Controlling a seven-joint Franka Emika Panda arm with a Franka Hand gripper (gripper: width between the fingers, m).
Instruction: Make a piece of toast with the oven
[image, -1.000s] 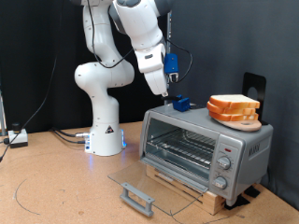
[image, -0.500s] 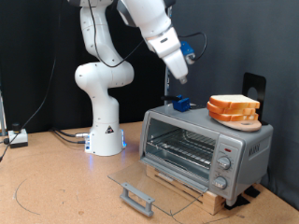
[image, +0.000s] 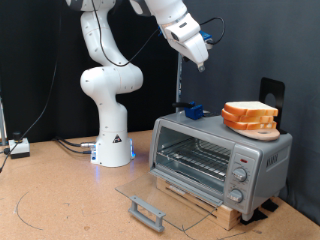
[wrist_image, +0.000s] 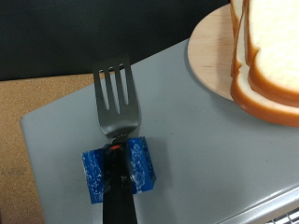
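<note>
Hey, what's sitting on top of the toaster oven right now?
On the silver-grey toaster oven: a black-handled metal fork and a round wooden plate of stacked bread slices. The plate's surface under them is hidden.

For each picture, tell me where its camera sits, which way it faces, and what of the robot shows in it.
Exterior view: off the arm, facing the oven with its door open; shows the arm and the gripper high above the oven.
Wrist view: on the hand, looking down at the oven top; no fingers show.
Both show the fork in its blue holder and the bread pile on a plate.
</note>
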